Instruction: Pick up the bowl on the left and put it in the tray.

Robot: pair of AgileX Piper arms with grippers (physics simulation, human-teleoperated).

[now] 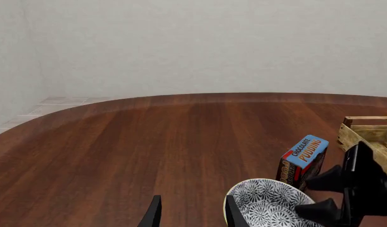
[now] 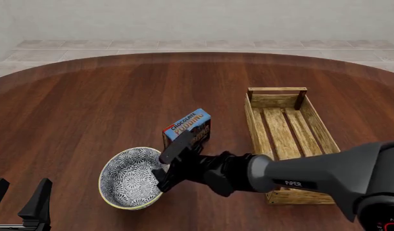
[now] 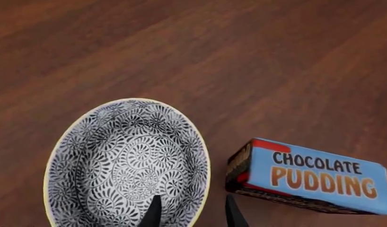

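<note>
Right wrist view: fingers straddle the bowl rim.

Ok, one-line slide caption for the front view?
Right gripper open astride the bowl rim beside the pudding box; tray waits.

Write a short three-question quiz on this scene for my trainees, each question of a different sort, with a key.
1. True or false: the bowl lies inside the tray.
2. Which arm's tool straddles the bowl's rim? A) left tool B) right tool
3. Fill in: the box beside the bowl reads "Chocolate ____".

Key
1. False: the bowl sits on the table, left of the tray.
2. B: its fingers are open across the rim nearest the box.
3. Pudding.
</note>
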